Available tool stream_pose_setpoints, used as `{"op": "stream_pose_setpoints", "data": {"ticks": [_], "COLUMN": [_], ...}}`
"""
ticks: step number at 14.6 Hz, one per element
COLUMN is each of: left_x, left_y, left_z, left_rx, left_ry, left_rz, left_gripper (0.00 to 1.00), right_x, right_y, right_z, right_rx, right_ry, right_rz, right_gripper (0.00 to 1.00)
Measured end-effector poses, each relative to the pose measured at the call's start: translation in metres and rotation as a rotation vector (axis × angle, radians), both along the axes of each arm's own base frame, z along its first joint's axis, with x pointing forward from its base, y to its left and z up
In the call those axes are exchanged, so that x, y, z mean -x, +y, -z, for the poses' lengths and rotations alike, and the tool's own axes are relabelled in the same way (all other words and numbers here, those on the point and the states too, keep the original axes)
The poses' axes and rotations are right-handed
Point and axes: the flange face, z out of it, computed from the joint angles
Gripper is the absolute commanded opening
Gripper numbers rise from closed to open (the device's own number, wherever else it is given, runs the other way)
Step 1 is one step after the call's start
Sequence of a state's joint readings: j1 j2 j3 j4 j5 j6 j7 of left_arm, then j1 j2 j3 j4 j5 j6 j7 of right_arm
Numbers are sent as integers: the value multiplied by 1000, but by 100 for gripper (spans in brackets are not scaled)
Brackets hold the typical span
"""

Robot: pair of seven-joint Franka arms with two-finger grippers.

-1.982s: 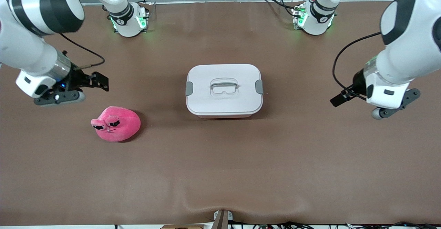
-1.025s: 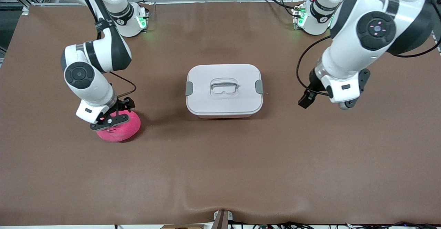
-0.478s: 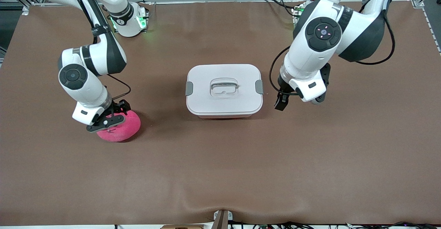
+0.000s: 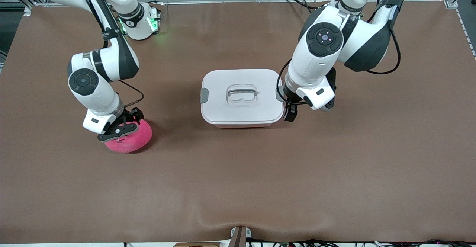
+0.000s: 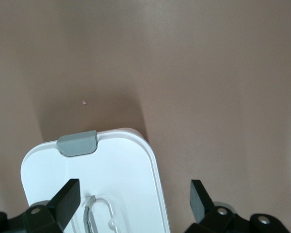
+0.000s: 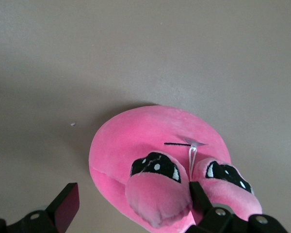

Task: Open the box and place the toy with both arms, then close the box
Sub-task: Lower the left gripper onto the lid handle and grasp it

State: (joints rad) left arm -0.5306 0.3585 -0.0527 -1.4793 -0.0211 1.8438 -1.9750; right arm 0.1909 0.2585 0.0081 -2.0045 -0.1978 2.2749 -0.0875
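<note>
Toward the right arm's end of the table: pink toy (image 4: 131,140) resting on the brown table (image 4: 238,187), nearer to the front camera than the box. Right gripper (image 4: 118,131) low over the toy's top, fingers (image 6: 68,206) spread wide, one beside the toy and the other over it between the plush eyes, gripping nothing. In the right wrist view, toy (image 6: 160,165) partly between the open fingertips, both half-lidded eyes showing, a small clear tag loop between them.

At mid-table: box (image 4: 241,96) closed, white lid on, grey clip (image 4: 204,95) latched at the end toward the right arm, recessed handle (image 4: 242,92) in the lid's middle.

Toward the left arm's end: left gripper (image 4: 290,111) high beside the box at its clip end, not touching it. Fingers (image 5: 65,199) wide open in the left wrist view, holding nothing, lid corner and a grey clip (image 5: 77,142) between them.
</note>
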Motion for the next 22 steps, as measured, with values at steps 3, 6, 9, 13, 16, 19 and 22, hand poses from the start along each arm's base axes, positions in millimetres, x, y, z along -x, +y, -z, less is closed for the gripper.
{"op": "stream_pose_setpoints", "data": {"ticks": [3, 6, 9, 13, 16, 19, 22], "left_x": [1, 14, 28, 39, 45, 55, 63], "left_y": [-4, -24, -49, -81, -93, -106, -116], "left_z": [6, 8, 16, 43, 62, 73, 77], "left_rx": [-6, -8, -5, -10, -22, -40, -37], "left_ry": [10, 14, 12, -4, 7, 4, 0], "left_rz": [-45, -96, -108, -142, -167, -183, -204], "left_gripper": [100, 100, 100, 100, 100, 100, 100], "right_x": [0, -1, -2, -3, -3, -3, -4], "right_y": [-2, -6, -13, -16, -16, -16, -16], "right_z": [7, 15, 22, 24, 24, 23, 23], "right_rx": [6, 18, 29, 32, 33, 33, 33], "right_ry": [8, 15, 21, 20, 18, 17, 16], "right_rz": [-4, -7, -6, -7, -7, -8, -8], "right_gripper": [100, 100, 82, 50, 26, 1, 0]}}
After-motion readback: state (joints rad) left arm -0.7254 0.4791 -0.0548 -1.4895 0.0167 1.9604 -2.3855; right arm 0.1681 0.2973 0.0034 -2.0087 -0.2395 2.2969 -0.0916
